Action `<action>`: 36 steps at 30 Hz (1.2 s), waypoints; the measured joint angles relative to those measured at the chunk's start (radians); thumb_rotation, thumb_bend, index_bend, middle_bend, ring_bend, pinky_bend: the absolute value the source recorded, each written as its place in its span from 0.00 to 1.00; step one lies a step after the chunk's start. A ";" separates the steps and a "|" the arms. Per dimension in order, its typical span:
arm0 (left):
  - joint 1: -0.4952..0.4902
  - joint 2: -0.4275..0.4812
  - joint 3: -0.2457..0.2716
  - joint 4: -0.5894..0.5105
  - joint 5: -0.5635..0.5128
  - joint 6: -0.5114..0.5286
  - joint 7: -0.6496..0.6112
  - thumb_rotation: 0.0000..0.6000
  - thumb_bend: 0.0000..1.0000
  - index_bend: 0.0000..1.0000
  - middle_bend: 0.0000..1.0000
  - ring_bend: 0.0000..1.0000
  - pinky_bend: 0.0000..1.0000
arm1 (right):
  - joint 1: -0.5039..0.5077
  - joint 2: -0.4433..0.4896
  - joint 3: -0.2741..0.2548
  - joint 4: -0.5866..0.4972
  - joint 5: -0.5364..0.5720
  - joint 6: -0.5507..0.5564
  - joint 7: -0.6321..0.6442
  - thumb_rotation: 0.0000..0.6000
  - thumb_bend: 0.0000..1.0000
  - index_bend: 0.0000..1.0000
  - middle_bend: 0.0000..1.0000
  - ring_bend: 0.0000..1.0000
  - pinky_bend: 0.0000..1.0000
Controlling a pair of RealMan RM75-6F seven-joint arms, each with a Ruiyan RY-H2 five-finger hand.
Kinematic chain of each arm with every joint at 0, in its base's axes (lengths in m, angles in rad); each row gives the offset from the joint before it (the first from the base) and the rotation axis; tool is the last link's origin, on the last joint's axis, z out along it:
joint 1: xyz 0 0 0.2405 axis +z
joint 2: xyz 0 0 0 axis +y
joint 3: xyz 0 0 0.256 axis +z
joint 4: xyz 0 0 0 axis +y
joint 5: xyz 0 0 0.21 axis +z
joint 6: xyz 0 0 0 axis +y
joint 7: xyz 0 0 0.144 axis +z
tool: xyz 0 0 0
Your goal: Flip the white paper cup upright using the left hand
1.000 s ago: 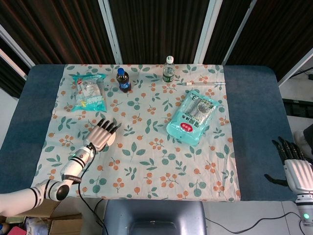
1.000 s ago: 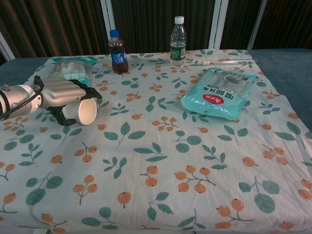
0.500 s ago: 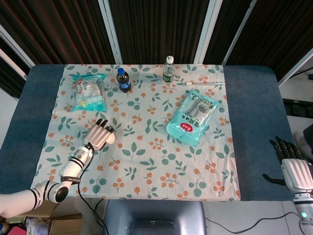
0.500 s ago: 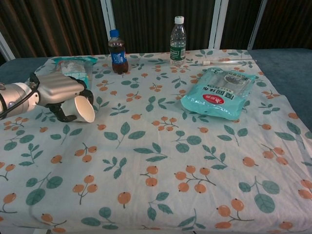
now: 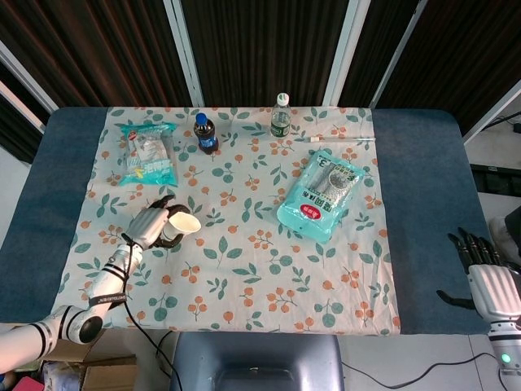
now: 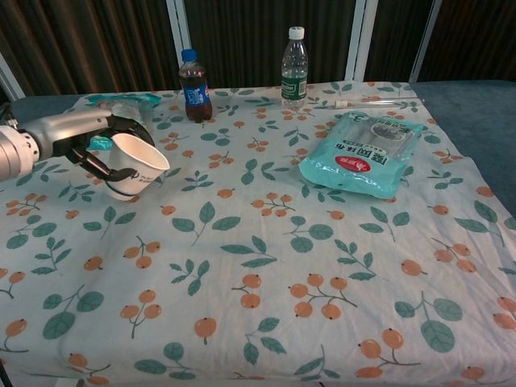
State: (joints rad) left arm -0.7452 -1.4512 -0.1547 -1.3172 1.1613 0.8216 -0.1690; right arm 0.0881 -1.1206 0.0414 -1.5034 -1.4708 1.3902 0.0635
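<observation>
The white paper cup (image 5: 182,225) (image 6: 135,164) is lifted off the floral tablecloth at the left, tilted with its open mouth facing up and to the right. My left hand (image 5: 150,226) (image 6: 98,142) grips it, fingers wrapped around its wall from behind and below. My right hand (image 5: 488,277) hangs off the table's right edge in the head view, fingers apart and holding nothing; the chest view does not show it.
A teal snack bag (image 5: 147,155) lies behind the cup. A cola bottle (image 6: 194,87) and a water bottle (image 6: 294,57) stand at the back. A large teal pouch (image 6: 359,153) lies right of centre, with a thin straw (image 6: 377,102) behind it.
My left hand has closed round the cup, raised it off the cloth and turned it from lying on its side to mouth-up and tilted. The right hand barely moved.
</observation>
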 measured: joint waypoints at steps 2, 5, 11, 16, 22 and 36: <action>0.020 -0.004 -0.006 0.024 0.025 -0.003 -0.128 1.00 0.39 0.24 0.30 0.01 0.15 | 0.001 0.001 -0.001 -0.006 -0.001 -0.002 -0.006 1.00 0.09 0.00 0.00 0.00 0.00; 0.051 -0.023 -0.012 0.075 0.070 0.011 -0.274 1.00 0.39 0.24 0.30 0.01 0.15 | 0.003 0.005 -0.001 -0.015 0.001 -0.006 -0.013 1.00 0.09 0.00 0.00 0.00 0.00; 0.099 -0.099 -0.014 0.210 0.157 0.092 -0.437 1.00 0.39 0.20 0.26 0.00 0.15 | 0.010 0.011 -0.003 -0.034 0.003 -0.020 -0.029 1.00 0.09 0.00 0.00 0.00 0.00; 0.115 -0.146 -0.002 0.292 0.195 0.118 -0.508 1.00 0.39 0.14 0.21 0.00 0.15 | 0.012 0.014 -0.005 -0.040 0.005 -0.025 -0.035 1.00 0.09 0.00 0.00 0.00 0.00; 0.115 -0.155 0.021 0.323 0.221 0.098 -0.550 1.00 0.38 0.00 0.03 0.00 0.14 | 0.010 0.016 -0.006 -0.040 0.011 -0.026 -0.032 1.00 0.09 0.00 0.00 0.00 0.00; 0.154 -0.051 0.023 0.218 0.265 0.225 -0.470 1.00 0.37 0.00 0.00 0.00 0.07 | -0.002 0.018 -0.003 -0.027 -0.003 0.011 -0.011 1.00 0.09 0.00 0.00 0.00 0.00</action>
State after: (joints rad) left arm -0.5916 -1.5018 -0.1319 -1.0991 1.4264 1.0470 -0.6392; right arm 0.0858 -1.1030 0.0381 -1.5300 -1.4735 1.4013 0.0521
